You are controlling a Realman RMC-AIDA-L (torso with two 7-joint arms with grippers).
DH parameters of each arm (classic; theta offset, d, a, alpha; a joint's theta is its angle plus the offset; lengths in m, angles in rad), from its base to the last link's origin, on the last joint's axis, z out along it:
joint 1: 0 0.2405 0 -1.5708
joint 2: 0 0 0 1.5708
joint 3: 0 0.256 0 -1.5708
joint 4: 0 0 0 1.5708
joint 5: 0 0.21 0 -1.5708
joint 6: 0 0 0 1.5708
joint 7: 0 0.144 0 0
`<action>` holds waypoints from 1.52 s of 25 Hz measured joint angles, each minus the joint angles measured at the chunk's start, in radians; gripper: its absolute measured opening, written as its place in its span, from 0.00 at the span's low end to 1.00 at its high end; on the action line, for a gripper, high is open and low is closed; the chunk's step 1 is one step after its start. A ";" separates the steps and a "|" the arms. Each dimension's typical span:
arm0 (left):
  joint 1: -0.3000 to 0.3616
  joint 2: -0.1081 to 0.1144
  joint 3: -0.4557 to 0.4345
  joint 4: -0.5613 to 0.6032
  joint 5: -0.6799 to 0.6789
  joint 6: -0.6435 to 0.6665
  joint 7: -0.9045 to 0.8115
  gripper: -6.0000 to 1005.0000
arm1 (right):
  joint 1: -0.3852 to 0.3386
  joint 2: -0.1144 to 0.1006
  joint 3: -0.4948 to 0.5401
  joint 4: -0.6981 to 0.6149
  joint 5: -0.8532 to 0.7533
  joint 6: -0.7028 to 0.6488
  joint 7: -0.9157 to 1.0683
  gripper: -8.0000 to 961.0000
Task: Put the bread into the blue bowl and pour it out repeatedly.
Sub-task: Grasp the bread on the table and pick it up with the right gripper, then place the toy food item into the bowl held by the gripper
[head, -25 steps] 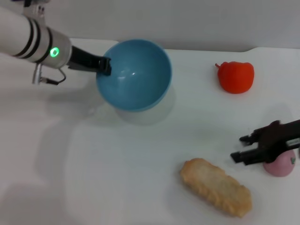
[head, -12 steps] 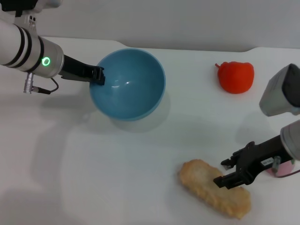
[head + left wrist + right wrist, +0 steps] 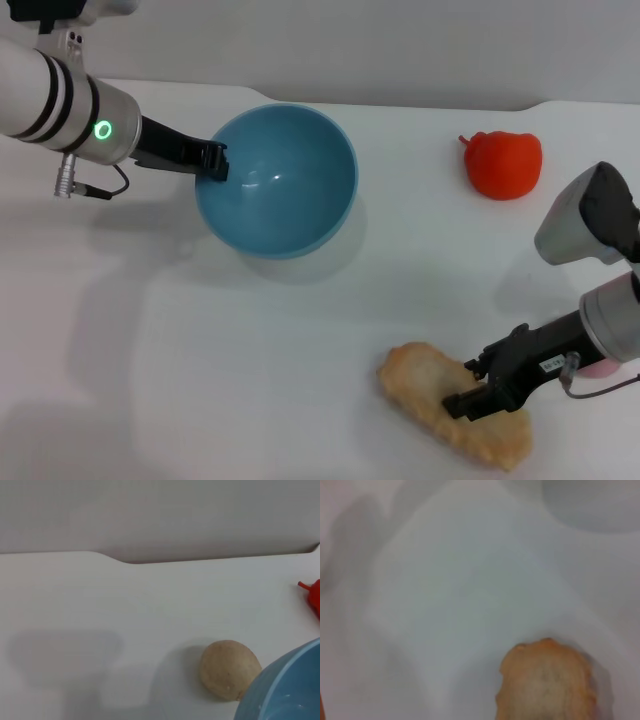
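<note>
The blue bowl (image 3: 278,180) is at the back left, tipped slightly, its hollow empty. My left gripper (image 3: 212,160) is shut on the bowl's left rim. The bowl's edge also shows in the left wrist view (image 3: 287,690). The bread (image 3: 425,385) lies flat, pale tan side up, on the white table at the front right. It also shows in the right wrist view (image 3: 547,680). My right gripper (image 3: 472,385) is open and low over the bread's right half, one finger over the bread's middle, the other at its back edge.
A red toy fruit (image 3: 503,163) sits at the back right. A small beige ball (image 3: 230,669) lies just behind the bowl. A pink toy (image 3: 603,367) peeks out behind my right arm. The white table's back edge (image 3: 400,103) runs behind the bowl.
My right gripper has moved left and down from beside the pink toy onto the bread. My left gripper has lowered and levelled the bowl a little.
</note>
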State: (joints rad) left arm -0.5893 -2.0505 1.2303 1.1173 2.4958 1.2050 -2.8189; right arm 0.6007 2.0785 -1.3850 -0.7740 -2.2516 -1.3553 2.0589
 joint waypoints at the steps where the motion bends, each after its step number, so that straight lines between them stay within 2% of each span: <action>1: -0.001 -0.001 0.002 0.000 0.000 0.001 0.000 0.03 | 0.004 0.000 -0.005 0.012 0.001 0.013 0.001 0.63; 4: -0.001 -0.002 0.002 0.000 0.000 0.001 0.000 0.03 | 0.005 0.000 -0.008 0.015 0.001 0.024 0.002 0.63; 11: 0.000 -0.002 0.005 0.001 0.000 0.003 0.001 0.03 | -0.010 -0.003 0.004 0.006 0.002 0.036 0.000 0.47; 14: -0.001 -0.002 0.006 0.001 0.000 0.004 0.002 0.03 | -0.030 -0.007 0.029 -0.017 0.008 0.034 -0.001 0.43; 18: -0.003 -0.002 0.024 -0.005 0.000 0.005 0.002 0.03 | -0.067 -0.009 0.150 -0.053 0.027 0.003 -0.016 0.39; 20: -0.007 -0.002 0.043 -0.010 0.000 0.005 0.003 0.03 | -0.105 -0.012 0.256 -0.084 0.097 -0.056 -0.082 0.37; 21: -0.009 -0.003 0.052 -0.013 0.000 0.005 0.003 0.03 | -0.105 -0.012 0.256 -0.084 0.097 -0.056 -0.082 0.37; 23: -0.018 -0.004 0.070 -0.023 0.000 0.005 0.003 0.03 | -0.130 -0.015 0.332 -0.095 0.151 -0.100 -0.139 0.35; 30: -0.067 -0.011 0.168 -0.090 -0.011 -0.001 -0.006 0.03 | -0.192 -0.025 0.549 -0.141 0.358 -0.243 -0.277 0.32; 34: -0.113 -0.016 0.276 -0.170 -0.094 -0.050 -0.004 0.03 | -0.205 -0.020 0.576 -0.163 0.530 -0.288 -0.370 0.29; 38: -0.151 -0.017 0.390 -0.208 -0.211 -0.090 0.002 0.03 | -0.168 -0.012 0.559 -0.153 0.570 -0.293 -0.428 0.24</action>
State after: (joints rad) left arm -0.7401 -2.0677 1.6198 0.9091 2.2846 1.1153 -2.8167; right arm 0.4325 2.0661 -0.8256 -0.9270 -1.6817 -1.6481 1.6308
